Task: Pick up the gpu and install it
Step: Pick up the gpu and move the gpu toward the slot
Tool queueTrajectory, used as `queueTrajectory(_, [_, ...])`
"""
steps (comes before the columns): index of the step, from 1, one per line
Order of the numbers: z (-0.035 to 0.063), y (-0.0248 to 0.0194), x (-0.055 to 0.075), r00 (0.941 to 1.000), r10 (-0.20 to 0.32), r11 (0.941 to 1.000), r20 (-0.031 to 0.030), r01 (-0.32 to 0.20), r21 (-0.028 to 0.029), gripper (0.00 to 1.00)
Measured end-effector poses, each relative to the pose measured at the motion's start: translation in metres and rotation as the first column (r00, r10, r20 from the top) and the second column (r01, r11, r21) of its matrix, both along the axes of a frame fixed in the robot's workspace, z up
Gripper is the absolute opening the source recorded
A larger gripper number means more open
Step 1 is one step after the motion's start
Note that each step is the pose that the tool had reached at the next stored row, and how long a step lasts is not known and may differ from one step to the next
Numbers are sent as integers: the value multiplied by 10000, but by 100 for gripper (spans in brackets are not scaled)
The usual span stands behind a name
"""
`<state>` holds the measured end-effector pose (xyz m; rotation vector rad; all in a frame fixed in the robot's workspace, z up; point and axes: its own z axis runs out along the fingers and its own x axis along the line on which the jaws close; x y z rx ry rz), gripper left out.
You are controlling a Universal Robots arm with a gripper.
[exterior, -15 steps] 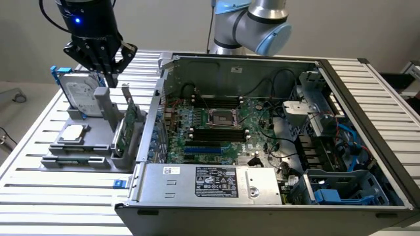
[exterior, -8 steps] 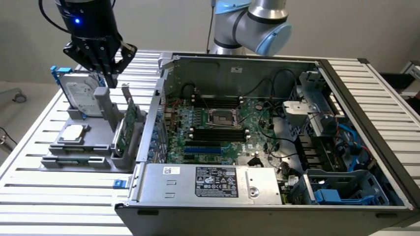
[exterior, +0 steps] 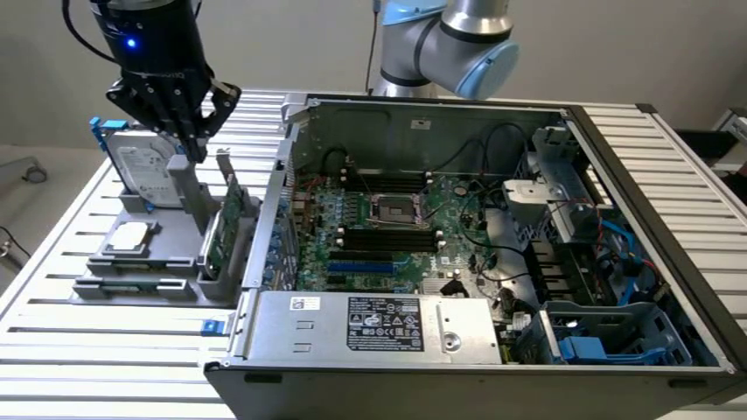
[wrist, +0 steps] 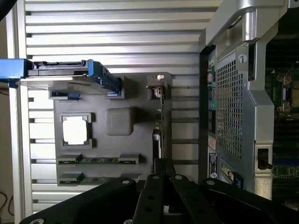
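The work is at its start: the gpu (exterior: 222, 223) stands on edge in its slot in the grey holder (exterior: 111, 284) on the table (exterior: 70, 341), on the holder's side nearest the computer case (exterior: 386, 328), and has not been lifted. Judging by the exterior view, no card sits in the blue expansion slots (exterior: 356, 261) on the motherboard (exterior: 450, 210), so both the pick-up and the installing are left to do. The claw (exterior: 192, 150) hangs over the holder, close above the gpu's end farthest from that camera. In the wrist view the claw (wrist: 161, 173) lines up with the gpu (wrist: 160, 119), seen edge-on below it. The claw is nearly shut, and it does not look clamped on anything. The holder (wrist: 140, 140) also carries a hard drive (exterior: 146, 171) in a blue frame, upright at its far end, a processor chip (exterior: 131, 234) lying flat in a square recess, and memory sticks (exterior: 129, 284) lying in the near slots. The case lies open on the table, to the exterior view's right of the holder. Inside are the motherboard with its processor socket (exterior: 391, 210), dark memory sticks in slots on either side of it, a silver power supply (exterior: 373, 324) along the near wall, and a drive cage (exterior: 607, 337) with blue cables.
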<state>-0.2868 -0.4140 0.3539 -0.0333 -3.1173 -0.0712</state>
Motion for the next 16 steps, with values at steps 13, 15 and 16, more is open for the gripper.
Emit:
queueTrajectory(13, [-162, -34, -1, 10000, 1, 10000, 0, -1, -16, 36])
queueTrajectory(15, [-198, -38, -2, 10000, 1, 10000, 0, -1, -16, 36])
queueTrajectory(16, [-216, -39, -1, 10000, 2, 10000, 0, -2, -16, 36])
